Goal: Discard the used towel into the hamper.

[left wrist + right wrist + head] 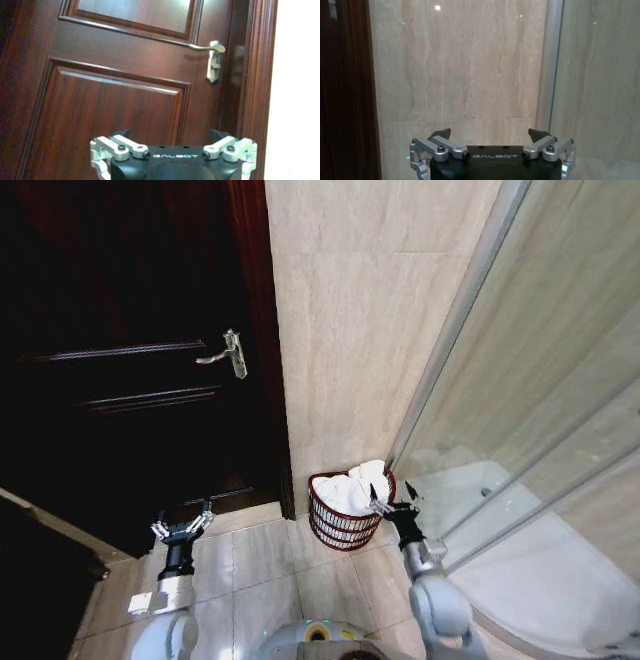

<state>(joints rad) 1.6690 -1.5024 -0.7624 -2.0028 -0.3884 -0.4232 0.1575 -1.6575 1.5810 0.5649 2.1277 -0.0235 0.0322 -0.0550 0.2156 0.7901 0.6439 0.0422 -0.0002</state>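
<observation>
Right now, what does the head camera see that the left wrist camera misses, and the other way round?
Head view alone: the hamper on the floor with a white towel in it, the right gripper open beside it, and the glass shower wall. Left wrist view alone: the door's raised panels up close. Both share the dark door, its handle and the left gripper, open and empty.
</observation>
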